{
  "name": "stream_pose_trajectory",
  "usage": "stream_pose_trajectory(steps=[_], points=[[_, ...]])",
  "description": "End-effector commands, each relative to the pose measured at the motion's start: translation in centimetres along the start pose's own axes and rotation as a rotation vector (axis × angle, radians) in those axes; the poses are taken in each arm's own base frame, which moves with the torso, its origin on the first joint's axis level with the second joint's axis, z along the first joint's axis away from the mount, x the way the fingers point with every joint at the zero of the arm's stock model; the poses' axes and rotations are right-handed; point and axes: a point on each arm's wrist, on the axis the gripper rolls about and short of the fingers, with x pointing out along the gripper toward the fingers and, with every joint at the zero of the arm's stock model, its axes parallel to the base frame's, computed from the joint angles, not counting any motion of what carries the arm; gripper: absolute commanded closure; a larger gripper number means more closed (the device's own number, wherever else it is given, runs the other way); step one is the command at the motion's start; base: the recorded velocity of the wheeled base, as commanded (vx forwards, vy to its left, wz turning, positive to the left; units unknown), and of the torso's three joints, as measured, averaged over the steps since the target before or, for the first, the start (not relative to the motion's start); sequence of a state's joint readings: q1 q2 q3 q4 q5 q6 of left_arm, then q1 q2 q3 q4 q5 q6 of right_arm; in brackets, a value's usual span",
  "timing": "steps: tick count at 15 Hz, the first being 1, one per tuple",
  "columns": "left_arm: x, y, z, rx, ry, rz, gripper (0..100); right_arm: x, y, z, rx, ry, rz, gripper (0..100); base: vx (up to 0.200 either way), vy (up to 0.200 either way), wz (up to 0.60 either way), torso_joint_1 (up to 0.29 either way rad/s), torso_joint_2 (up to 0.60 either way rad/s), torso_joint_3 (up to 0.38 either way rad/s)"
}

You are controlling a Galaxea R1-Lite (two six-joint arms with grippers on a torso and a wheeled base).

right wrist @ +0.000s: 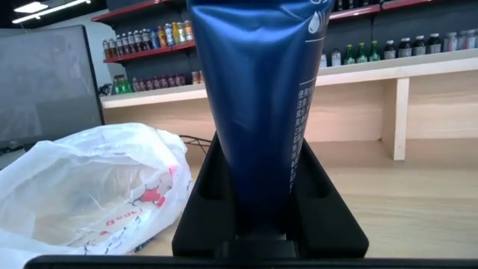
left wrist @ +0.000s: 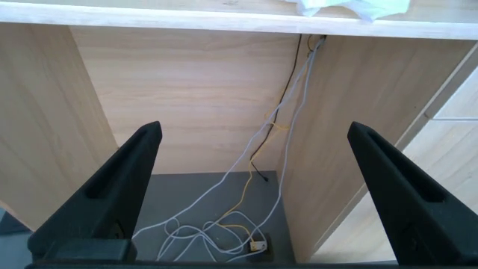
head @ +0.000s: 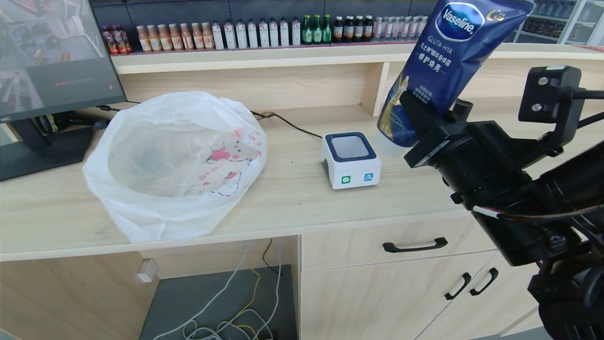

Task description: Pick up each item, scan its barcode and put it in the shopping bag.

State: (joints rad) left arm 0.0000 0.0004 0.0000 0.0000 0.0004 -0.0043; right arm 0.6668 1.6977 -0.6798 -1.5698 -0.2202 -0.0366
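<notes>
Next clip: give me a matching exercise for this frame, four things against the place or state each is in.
Things:
1. blue tube
2. shopping bag
3. scanner
4. left claw

Places or states:
A. open, low down, facing loose cables under the counter
B. white, standing on the counter to the right of the bag
C. clamped in the right claw, held up
D. lying on the counter with its mouth open

Pairs: 1-C, 2-D, 3-B, 4-A.
</notes>
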Motion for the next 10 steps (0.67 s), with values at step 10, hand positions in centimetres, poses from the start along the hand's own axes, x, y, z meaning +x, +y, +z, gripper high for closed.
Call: stream_pose_trajectory(steps=[10], points=[[0.00,0.00,0.00,0.000,0.000,0.001,0,0.28,0.26,-0.40,0.025,0.004,0.039,100,0.000,0.000,0.00,0.000,0.00,0.000]])
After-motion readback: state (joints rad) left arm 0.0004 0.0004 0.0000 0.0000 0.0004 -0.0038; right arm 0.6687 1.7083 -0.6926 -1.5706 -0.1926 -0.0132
